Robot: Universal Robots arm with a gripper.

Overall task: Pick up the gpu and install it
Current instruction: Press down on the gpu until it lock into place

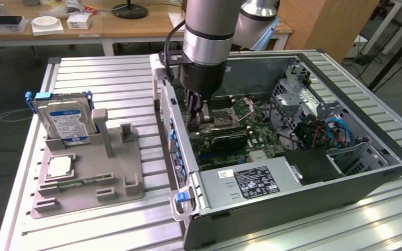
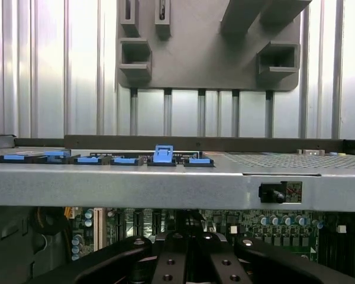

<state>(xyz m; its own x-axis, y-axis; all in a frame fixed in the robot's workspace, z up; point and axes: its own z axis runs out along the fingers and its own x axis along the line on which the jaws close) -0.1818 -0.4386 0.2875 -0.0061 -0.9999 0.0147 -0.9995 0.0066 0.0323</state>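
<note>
No text could be read anywhere. Hard drive, upright in the grey holder tray, carried a blue-white label w/ print too small to make out. Power supply inside the PC case had a black label w/ white lettering & cert-style marks, illegible. Small patch beside a port on the case edge in wrist view showed red marks, unreadable. White boxes on the far surface: no legible print.
</note>
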